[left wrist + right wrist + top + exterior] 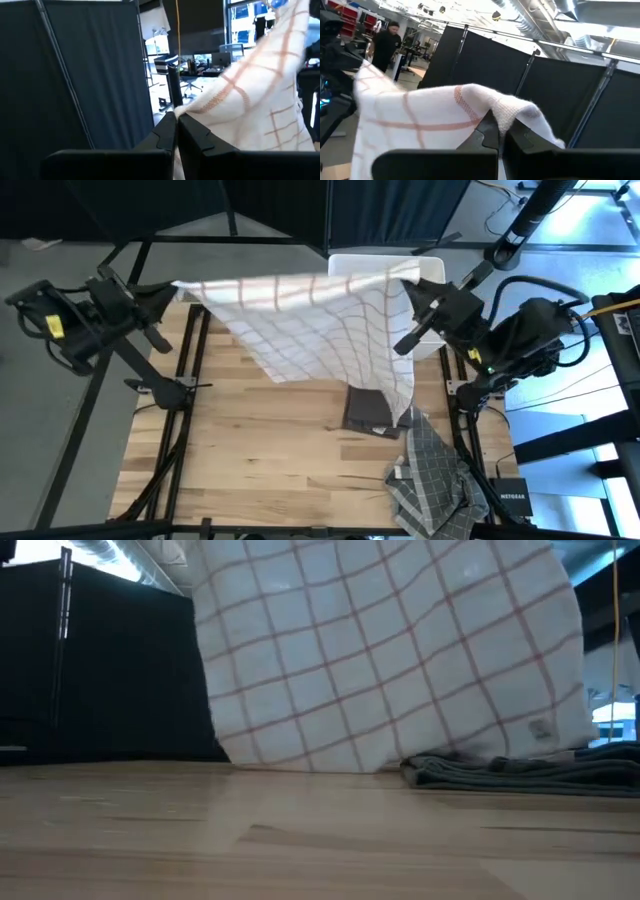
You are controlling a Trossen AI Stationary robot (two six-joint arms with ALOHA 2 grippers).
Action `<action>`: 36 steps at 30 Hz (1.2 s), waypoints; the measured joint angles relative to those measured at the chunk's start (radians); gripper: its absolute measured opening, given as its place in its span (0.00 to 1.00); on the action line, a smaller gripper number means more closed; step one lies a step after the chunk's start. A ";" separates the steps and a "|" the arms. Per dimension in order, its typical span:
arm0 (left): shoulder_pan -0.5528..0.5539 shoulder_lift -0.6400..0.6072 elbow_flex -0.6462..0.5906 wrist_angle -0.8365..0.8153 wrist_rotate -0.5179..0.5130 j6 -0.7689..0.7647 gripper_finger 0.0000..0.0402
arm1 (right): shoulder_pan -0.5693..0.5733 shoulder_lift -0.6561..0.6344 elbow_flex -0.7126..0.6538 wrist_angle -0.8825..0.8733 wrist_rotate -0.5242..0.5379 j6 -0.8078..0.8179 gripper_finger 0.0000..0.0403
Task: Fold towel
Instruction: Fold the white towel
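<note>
While the left gripper (172, 288) and right gripper (418, 280) pinch the checked towel's (320, 320) top corners aloft, spreading seems underway; laying it flat on the table (250, 440) comes next.

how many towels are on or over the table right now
3. A white checked towel is held up between the left gripper and right gripper; a dark folded towel lies beneath it; a grey checked towel sits crumpled at the near right. More may be hidden.

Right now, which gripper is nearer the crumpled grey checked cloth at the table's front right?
Right. The right gripper, shut on the white towel, is on the grey cloth's side; the left gripper holds the towel's opposite corner, farther off.
</note>
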 joint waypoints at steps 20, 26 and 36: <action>-0.367 0.154 -0.026 -0.273 0.000 -0.415 0.01 | 0.261 0.108 -0.024 -0.125 0.014 0.135 0.01; -0.477 0.297 0.028 0.002 0.017 -0.179 0.01 | 0.349 0.145 -0.024 0.112 -0.130 0.052 0.01; -0.507 0.396 0.279 0.180 0.102 0.137 0.01 | 0.303 0.148 0.027 0.467 -0.268 -0.191 0.01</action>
